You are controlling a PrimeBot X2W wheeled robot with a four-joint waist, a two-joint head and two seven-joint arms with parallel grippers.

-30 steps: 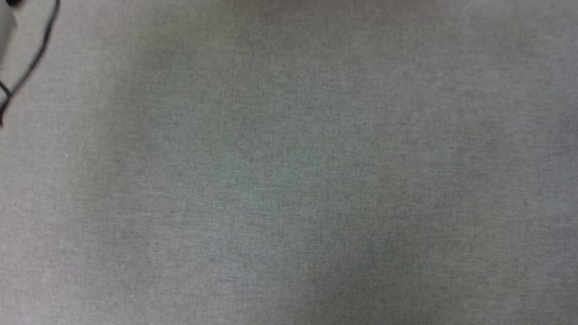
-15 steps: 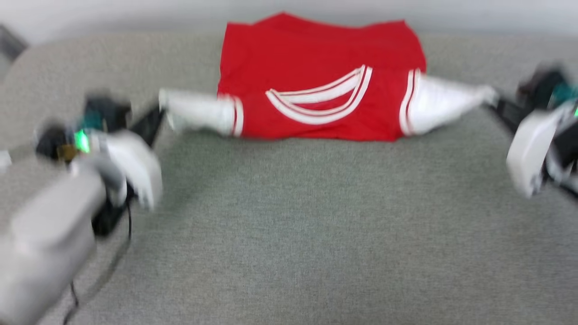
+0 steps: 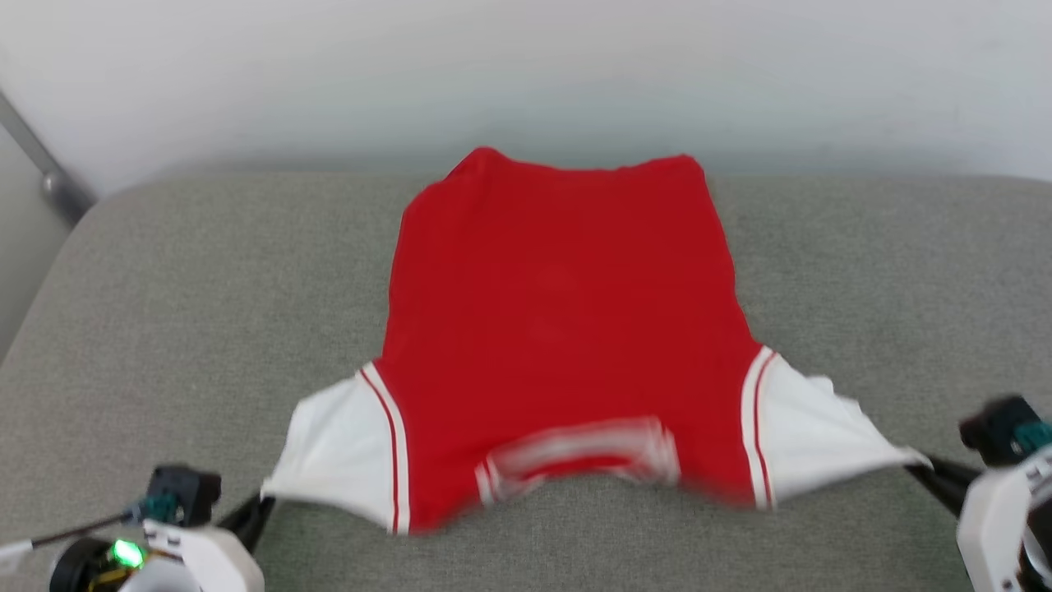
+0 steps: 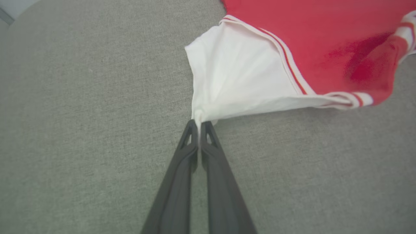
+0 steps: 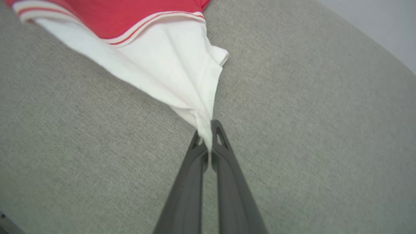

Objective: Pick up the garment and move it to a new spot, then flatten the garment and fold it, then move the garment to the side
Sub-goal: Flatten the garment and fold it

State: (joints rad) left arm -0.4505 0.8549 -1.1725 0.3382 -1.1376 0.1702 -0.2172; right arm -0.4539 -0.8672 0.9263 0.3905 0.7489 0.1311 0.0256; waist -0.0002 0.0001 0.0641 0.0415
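Grey cushion [image 3: 181, 279]; garment [image 3: 559, 329] on it

Garment [image 3: 559, 329] collar blurred; left hand [image 3: 263, 501], right hand [image 3: 914, 467] cut off at view edges.

The left claw [image 3: 261, 501] sits at the lower left of the head view. Its 2 dark fingers [image 4: 177, 195] are pressed together along their length and pinch the tip of a white sleeve of the garment [image 3: 559, 329]. Behind it the pale left wrist [image 3: 209, 559] carries a lit green light [image 3: 125, 552]. The right claw [image 3: 919, 469] mirrors it at the lower right. Its 2 fingers [image 5: 232, 195] are likewise closed, with sleeve cloth caught between their tips. The white right wrist [image 3: 990, 526] lies at the frame's edge. Both claws angle inward and away from the robot. They are spread well apart, and the garment is stretched between them.
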